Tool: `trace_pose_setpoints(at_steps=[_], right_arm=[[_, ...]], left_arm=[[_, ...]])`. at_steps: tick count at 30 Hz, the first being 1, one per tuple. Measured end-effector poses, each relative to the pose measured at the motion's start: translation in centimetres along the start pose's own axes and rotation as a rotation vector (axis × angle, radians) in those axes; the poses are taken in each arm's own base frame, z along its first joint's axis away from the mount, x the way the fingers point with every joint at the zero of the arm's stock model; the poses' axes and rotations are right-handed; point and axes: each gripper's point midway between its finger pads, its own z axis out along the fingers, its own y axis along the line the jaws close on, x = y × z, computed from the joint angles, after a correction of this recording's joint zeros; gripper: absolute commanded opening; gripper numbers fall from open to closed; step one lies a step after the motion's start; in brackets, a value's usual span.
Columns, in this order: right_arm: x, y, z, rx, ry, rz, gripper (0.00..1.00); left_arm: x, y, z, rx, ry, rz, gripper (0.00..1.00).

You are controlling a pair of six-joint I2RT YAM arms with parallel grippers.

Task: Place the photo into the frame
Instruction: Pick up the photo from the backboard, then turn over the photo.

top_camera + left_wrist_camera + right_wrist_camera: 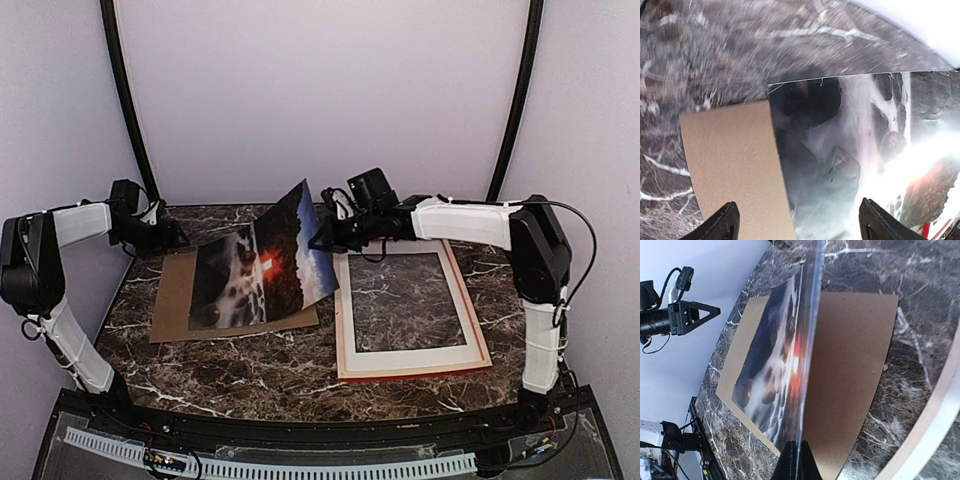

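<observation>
While my right gripper (328, 235) pinches the photo (262, 262) by its raised edge, it leans just left of the frame (478, 330). My left gripper (172, 237) gapes empty. If dragged, the thin print could buckle or slip free.

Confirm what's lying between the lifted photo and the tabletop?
The brown cardboard backing board lies flat under the photo, which the right gripper pinches by its edge. Clearest in right wrist view.
</observation>
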Motion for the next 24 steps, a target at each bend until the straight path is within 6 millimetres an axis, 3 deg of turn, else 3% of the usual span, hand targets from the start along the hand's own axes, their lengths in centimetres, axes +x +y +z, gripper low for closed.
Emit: trace_pose_setpoints(at_steps=[6,10,14,16,18,21,24], right_arm=[[-4.5,3.1,-7.6,0.120,-0.141,-0.186,0.00],[-7.6,5.5,-14.6,0.248,-0.297,-0.313,0.00],[-8.8,8.4,-20.0,0.361,-0.434,-0.436,0.00],[-8.0,10.6,-20.7,0.398,-0.458,-0.516,0.00],[-6.4,12.2,-19.8,0.432,-0.444,-0.594,0.00],[-3.2,12.6,-16.9,0.506,-0.364,-0.706,0.00],[0.5,11.1,-13.0,0.614,-0.242,-0.825,0.00]], left_arm=[[-2.6,-4.7,-4.6,0.096,-0.144,0.079,0.88],[-3.1,-7.9,-7.0,0.165,-0.201,0.116,0.88],[-3.0,-10.7,-8.4,0.233,-0.222,0.124,0.89],[-2.8,-12.3,-8.7,0.270,-0.223,0.127,0.89],[-2.3,-14.2,-9.0,0.317,-0.213,0.127,0.89],[-1.7,-16.5,-9.4,0.386,-0.198,0.115,0.89],[-1.6,-17.7,-9.7,0.441,-0.190,0.079,0.90]])
